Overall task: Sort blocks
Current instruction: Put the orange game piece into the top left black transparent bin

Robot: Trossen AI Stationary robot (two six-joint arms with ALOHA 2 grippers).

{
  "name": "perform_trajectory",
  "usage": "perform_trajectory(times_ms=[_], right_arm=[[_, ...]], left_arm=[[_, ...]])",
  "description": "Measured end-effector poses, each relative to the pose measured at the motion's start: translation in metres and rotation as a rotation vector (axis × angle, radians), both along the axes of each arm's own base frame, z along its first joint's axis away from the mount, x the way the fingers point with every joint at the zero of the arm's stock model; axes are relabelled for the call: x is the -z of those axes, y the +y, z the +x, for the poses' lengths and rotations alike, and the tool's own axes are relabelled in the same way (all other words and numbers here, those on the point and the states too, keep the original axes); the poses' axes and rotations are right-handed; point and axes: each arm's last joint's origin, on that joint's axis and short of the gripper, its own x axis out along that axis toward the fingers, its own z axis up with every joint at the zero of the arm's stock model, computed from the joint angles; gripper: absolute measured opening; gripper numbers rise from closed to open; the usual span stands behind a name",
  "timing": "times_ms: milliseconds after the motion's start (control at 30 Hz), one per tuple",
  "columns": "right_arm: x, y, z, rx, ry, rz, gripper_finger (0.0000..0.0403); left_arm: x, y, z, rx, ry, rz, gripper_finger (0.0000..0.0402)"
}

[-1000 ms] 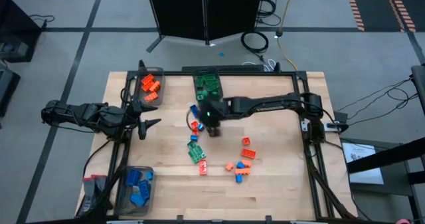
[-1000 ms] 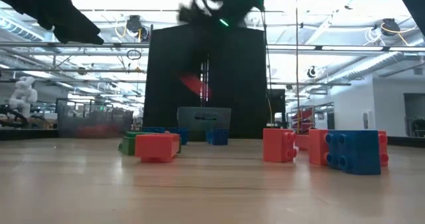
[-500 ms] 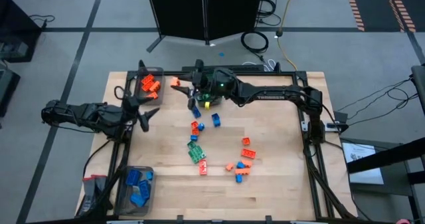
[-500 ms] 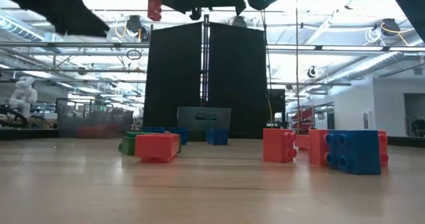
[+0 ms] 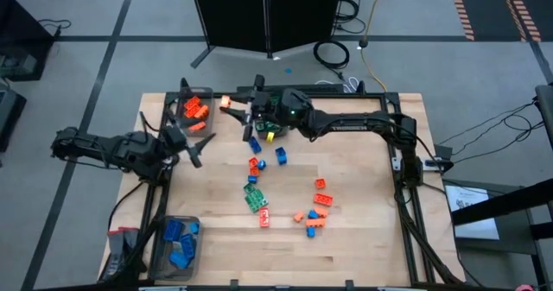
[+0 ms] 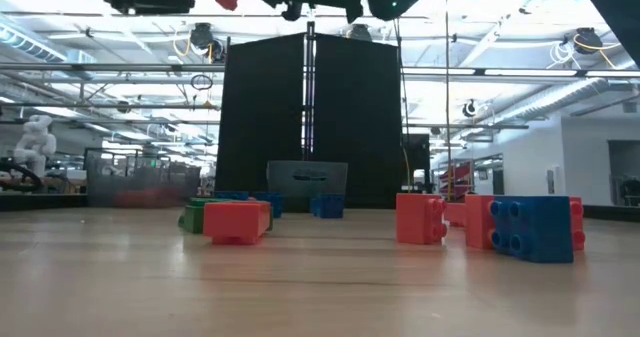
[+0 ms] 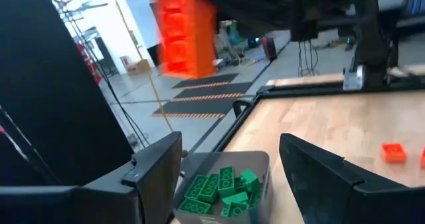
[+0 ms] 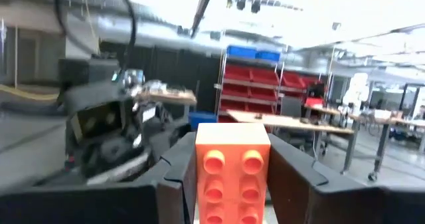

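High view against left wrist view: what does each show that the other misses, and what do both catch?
Only the high view shows the blue bin, the orange bin and most of the loose bricks mid-table. Only the left wrist view clearly shows the green bricks in their bin. Both show the orange brick held aloft in the right end effector, and the open, empty left end effector.

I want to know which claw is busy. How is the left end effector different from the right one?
The right end effector is shut on an orange block; the left end effector is open and holds nothing. The right one is stretched across the far side of the table beside the orange bin, while the left one hangs at the table's left edge. Both are dark, with two fingers, and both are raised off the table.
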Motion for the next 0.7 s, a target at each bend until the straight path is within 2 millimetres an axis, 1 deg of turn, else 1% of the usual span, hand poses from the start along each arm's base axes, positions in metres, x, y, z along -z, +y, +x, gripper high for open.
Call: perform_trajectory(times_ms=[67, 133, 300, 567, 700], right_arm=[[0.004, -0.001, 0.002, -0.006, -0.009, 0.015, 0.012], [0.008, 0.0, 0.004, -0.016, 0.017, 0.021, 0.012], [0.009, 0.009, 0.005, -0.05, 0.037, 0.019, 0.012], [0.011, 0.017, 0.007, -0.056, 0.059, 0.018, 0.012], [0.01, 0.017, 0.007, -0.008, 0.05, 0.025, 0.012]], left_arm=[[0.002, -0.002, 0.008, 0.001, 0.021, 0.018, 0.0255], [0.005, -0.003, 0.016, 0.005, 0.042, 0.022, 0.0255], [0.008, -0.005, 0.027, -0.02, 0.051, 0.028, 0.0255], [0.005, -0.001, 0.026, -0.19, 0.03, 0.048, 0.0255], [0.003, -0.001, 0.027, -0.205, 0.012, 0.054, 0.0255]])
